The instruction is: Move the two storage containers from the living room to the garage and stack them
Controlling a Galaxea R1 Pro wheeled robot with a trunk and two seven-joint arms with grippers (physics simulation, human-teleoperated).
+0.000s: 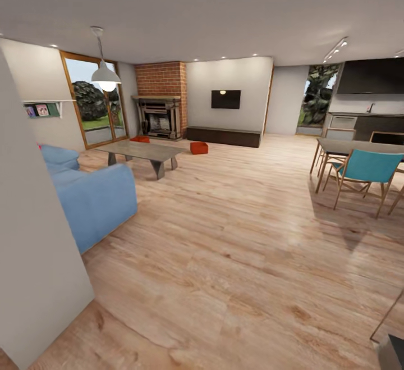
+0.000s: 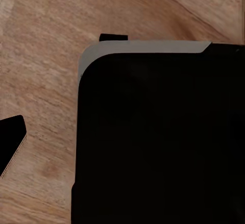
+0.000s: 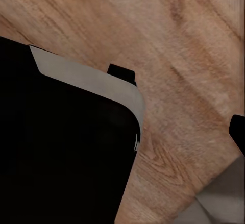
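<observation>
I am in the living room with its light wood plank floor [image 1: 235, 235]. Two orange-red storage containers sit on the floor far ahead. One container [image 1: 199, 147] is in the open before the long dark cabinet [image 1: 224, 136]. The other container [image 1: 140, 139] is partly hidden behind the coffee table [image 1: 147, 151], near the brick fireplace [image 1: 161, 106]. My left gripper [image 2: 61, 91] hangs over the planks beside my dark base [image 2: 158, 137], fingertips apart with nothing between them. My right gripper [image 3: 178, 104] is likewise open over bare planks.
A light blue sofa [image 1: 90, 196] stands at the left, past a white wall corner [image 1: 33, 257] close by. A dining table [image 1: 359, 148] with a teal chair [image 1: 365, 170] is at the right. A wide stretch of plank floor runs between them toward the containers.
</observation>
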